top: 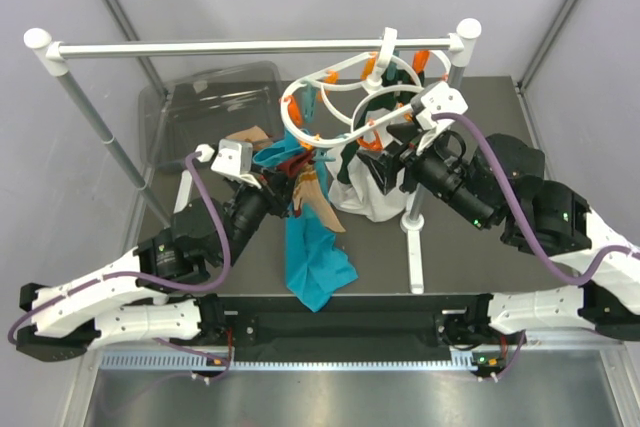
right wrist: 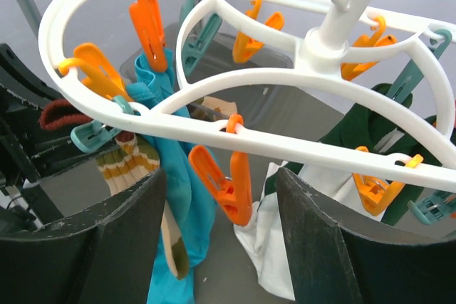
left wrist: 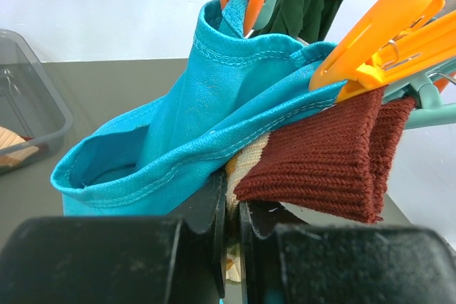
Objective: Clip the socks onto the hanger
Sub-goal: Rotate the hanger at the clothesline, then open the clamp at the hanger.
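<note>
My left gripper (left wrist: pixel 234 191) is shut on a tan sock (left wrist: pixel 246 160) with a dark red section. It holds the sock up against the teal cloth (left wrist: pixel 199 126), just below an orange clip (left wrist: pixel 385 30). The white ring hanger (right wrist: pixel 249 76) hangs from the rail, and the same sock (right wrist: pixel 128 165) shows its stripes at the hanger's left. My right gripper (right wrist: pixel 221 190) is open under the hanger, with an orange clip (right wrist: pixel 239 183) hanging free between its fingers. From above, the left gripper (top: pixel 285 190) and right gripper (top: pixel 385 169) flank the hanger (top: pixel 340 97).
A clear bin (top: pixel 200 112) at the back left holds another tan piece (top: pixel 255 135). The white rail (top: pixel 250 47) stands on poles, one pole (top: pixel 413 217) close to my right arm. White cloth (right wrist: pixel 285 247) and dark green cloth (right wrist: pixel 370 126) hang from the hanger's other clips.
</note>
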`<state>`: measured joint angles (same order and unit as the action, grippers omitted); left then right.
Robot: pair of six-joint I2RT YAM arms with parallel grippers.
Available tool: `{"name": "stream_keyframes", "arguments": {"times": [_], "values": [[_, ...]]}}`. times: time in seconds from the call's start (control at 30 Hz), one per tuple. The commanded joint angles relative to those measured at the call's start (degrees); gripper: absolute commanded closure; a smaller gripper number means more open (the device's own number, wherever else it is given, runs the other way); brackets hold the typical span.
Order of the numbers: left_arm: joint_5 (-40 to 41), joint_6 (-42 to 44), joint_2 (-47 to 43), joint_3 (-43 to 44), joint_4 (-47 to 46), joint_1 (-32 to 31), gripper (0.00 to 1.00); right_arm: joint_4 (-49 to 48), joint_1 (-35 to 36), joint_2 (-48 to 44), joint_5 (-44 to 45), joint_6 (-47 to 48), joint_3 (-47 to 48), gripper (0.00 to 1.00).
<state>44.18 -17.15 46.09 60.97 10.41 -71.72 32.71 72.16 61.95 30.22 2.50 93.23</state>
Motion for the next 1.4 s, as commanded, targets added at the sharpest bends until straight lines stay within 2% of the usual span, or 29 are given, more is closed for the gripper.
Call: {"name": "stream_keyframes", "arguments": {"times": [0.0, 0.2, 0.3, 0.5, 0.63, 0.7, 0.97, 1.17, 1.37], "values": [[-0.24, -0.87, -0.47, 1.61, -0.84, 0.00, 0.91, -5.28, 0.52, -0.25, 1.51, 1.10, -0.06, 0.38], [-0.94, -1.49, -1.00, 1.61, -0.57, 0.00, 0.92, -8.19, 1.49, 1.32, 3.26, 2.33, -0.60, 0.41], [-1.03, -1.57, -1.35, 1.61, -0.40, 0.00, 0.92, -8.45, 4.99, 3.26, 6.68, 5.04, 0.37, 0.41], [-1.20, -1.66, -1.70, 1.61, -0.22, 0.00, 0.92, -14.15, 11.68, 7.04, 20.48, 10.93, 0.11, 0.41], [-1.47, -1.84, -1.70, 1.87, 0.31, -0.08, 0.93, -18.89, 13.00, 8.88, 29.61, 13.31, -0.94, 0.41], [-1.64, -1.93, -1.79, 1.96, 0.48, 0.00, 0.93, -20.22, 13.09, 8.97, 31.21, 13.58, -1.82, 0.40], [-1.73, -2.10, -1.88, 2.05, 0.84, 0.00, 0.93, -24.88, 13.18, 5.99, 32.89, 12.44, -4.54, 0.40], [-1.99, -2.10, -1.26, 2.05, 0.57, 0.00, 0.93, -27.35, 13.09, 1.60, 27.62, 11.65, -7.98, 0.51], [-2.70, -2.72, -1.17, 1.87, 0.57, 0.00, 0.94, -24.63, 12.74, -0.60, 23.93, 11.74, -8.24, 0.50]]}}
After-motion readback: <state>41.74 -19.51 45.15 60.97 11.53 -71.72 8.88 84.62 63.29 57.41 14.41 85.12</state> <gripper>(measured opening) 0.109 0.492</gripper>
